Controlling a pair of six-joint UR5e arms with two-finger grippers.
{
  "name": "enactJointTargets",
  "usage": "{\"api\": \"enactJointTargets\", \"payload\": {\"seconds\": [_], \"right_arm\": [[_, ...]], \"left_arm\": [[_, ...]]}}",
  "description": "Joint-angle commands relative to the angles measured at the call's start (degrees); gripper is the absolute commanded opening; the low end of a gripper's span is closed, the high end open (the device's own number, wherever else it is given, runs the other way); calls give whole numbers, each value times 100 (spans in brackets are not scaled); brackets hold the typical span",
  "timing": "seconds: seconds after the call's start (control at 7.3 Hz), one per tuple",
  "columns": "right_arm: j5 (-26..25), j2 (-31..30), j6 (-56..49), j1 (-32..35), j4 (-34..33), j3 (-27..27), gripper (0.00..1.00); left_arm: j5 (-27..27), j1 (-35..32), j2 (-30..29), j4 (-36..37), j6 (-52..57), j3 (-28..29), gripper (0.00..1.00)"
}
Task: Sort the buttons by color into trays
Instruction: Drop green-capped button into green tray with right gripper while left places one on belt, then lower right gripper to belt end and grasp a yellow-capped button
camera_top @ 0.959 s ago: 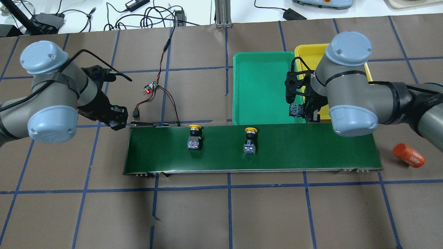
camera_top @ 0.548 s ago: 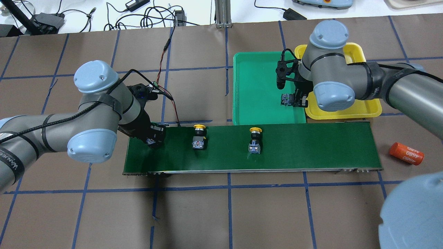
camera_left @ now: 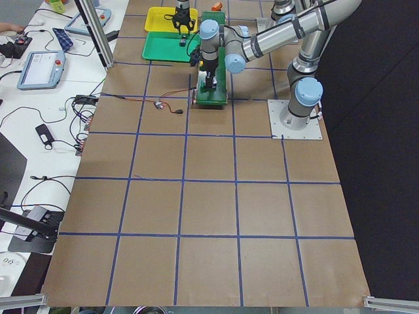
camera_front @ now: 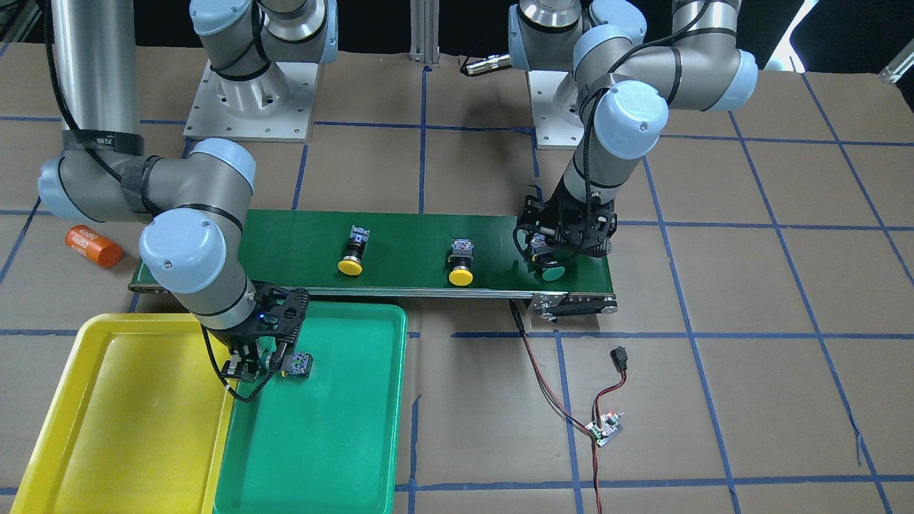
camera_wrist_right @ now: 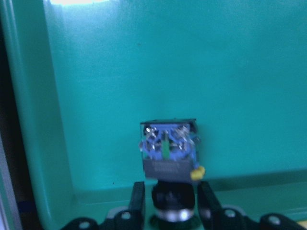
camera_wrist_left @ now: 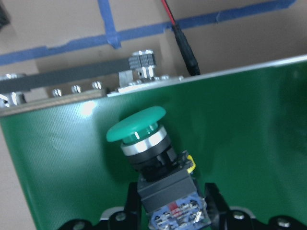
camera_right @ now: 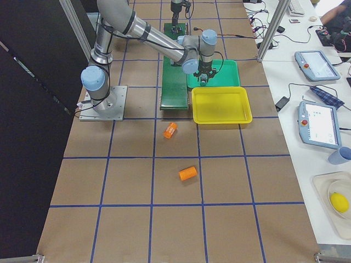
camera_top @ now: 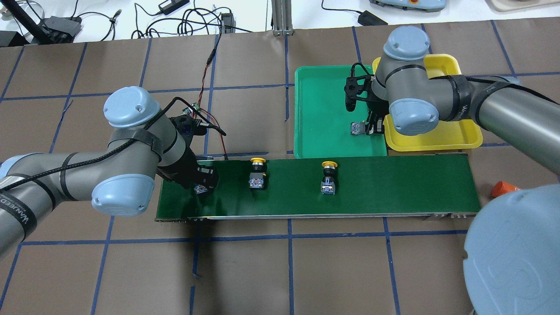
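- Left claw (camera_wrist_left: 168, 218): open around the black body of a green-capped button (camera_wrist_left: 144, 143); cap points outward over the end of the dark-green conveyor belt (camera_top: 393, 183) nearest the loose wiring.
- Right claw (camera_wrist_right: 165, 203): open around the neck of a second button (camera_wrist_right: 168, 151), terminal block up, lying in the green tray (camera_top: 323, 109) close to the edge that adjoins the yellow tray (camera_top: 437, 138). Cap hidden between the fingers.
- Two yellow-capped buttons lie on the belt, well apart: one (camera_top: 257, 173) nearer the left claw, one (camera_top: 328, 177) near mid-belt. Neither is touched.
- Trays sit side by side, touching the belt's far edge in the overhead view.
- Orange cylinder (camera_front: 91, 245) on the desk (camera_top: 306, 271) beyond the belt's right end.
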Motion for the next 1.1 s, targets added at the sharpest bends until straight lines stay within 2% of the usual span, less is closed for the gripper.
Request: {"api": "enactJointTargets", "payload": {"seconds": [0.0, 0.14, 0.27, 0.41, 0.69, 0.96], "right_arm": [[6, -132, 30, -39, 12, -4, 100], [-20, -377, 230, -57, 108, 74, 100], [-20, -701, 450, -65, 274, 214, 100], [-64, -1052, 809, -83, 311, 424, 100], [-90, -1764, 1887, -83, 311, 1099, 100], [-64, -2320, 3895, -57, 311, 1759, 100]], "left_arm": [[18, 444, 129, -1678, 124, 1512, 100], [18, 900, 129, -2561, 394, 2365, 100], [97, 1113, 216, -2839, 536, 2905, 100], [228, 1063, 408, -3103, 537, 3110, 100], [73, 1063, 682, -3343, 564, 3008, 100], [132, 1045, 717, -3194, 467, 2752, 100]]}}
